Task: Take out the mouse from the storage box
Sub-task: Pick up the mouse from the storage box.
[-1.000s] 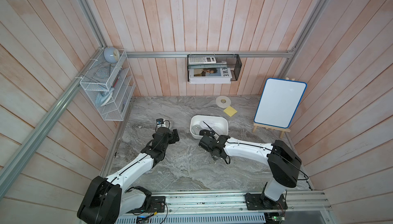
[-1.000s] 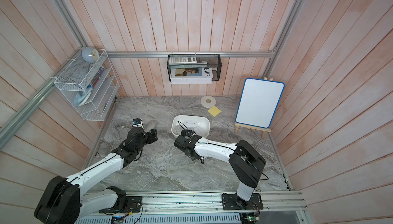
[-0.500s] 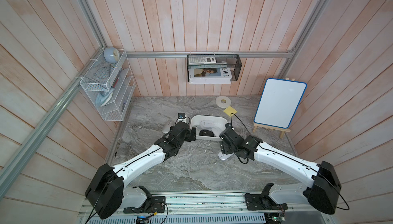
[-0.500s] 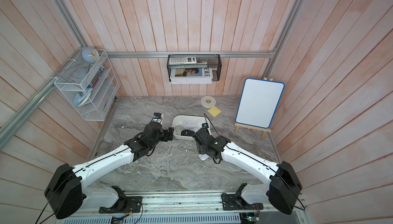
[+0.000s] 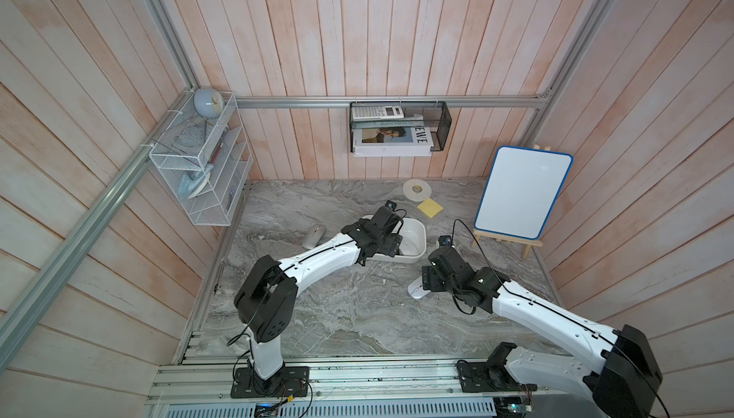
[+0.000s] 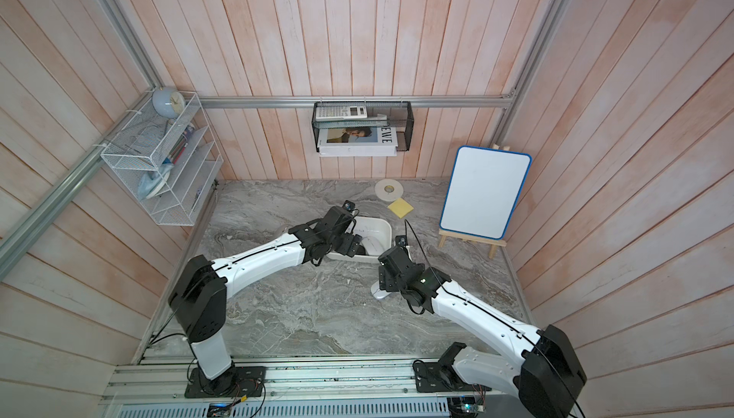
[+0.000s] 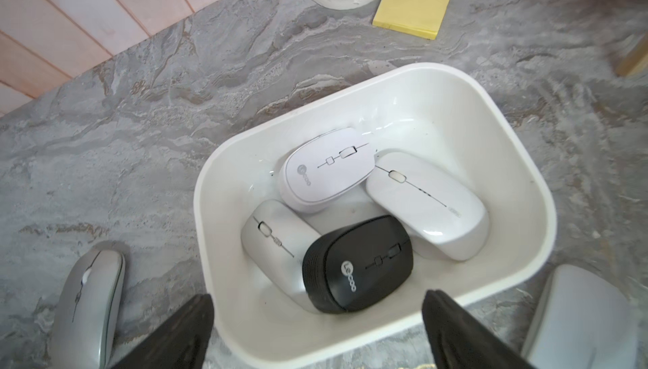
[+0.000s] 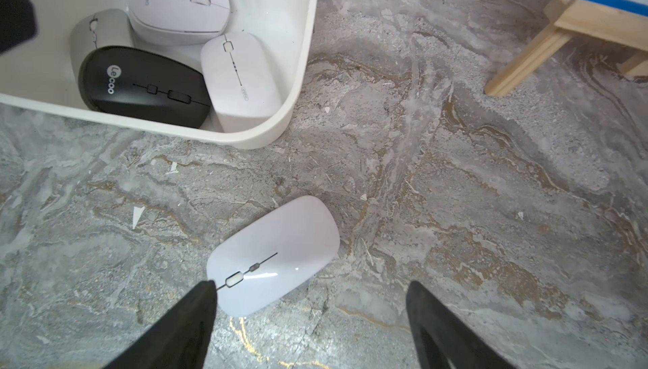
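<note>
1. Black mouse (image 7: 357,265) lay in the storage box (image 7: 515,160), overlapping a grey mouse (image 7: 277,234).
2. The left gripper (image 7: 317,299), above it, and the right gripper (image 8: 312,286) stood open, empty.
3. Closing might pinch both mice or snag the box wall.

Status: left arm (image 5: 317,259) stretches forward from its base, with the wrist above the near edge of the storage box (image 5: 420,233). The left gripper (image 7: 317,299) points down into the box, jaws wide apart, nothing between them. The right arm (image 5: 548,316) reaches in diagonally, wrist just off the box's near right corner, above the tabletop (image 5: 337,309). The right gripper (image 8: 312,286) is tilted down, jaws also wide apart, gripping nothing. Black fingers (image 8: 189,318) show in both wrist views. The arms are well apart on either side of the box, not crossing.
</note>
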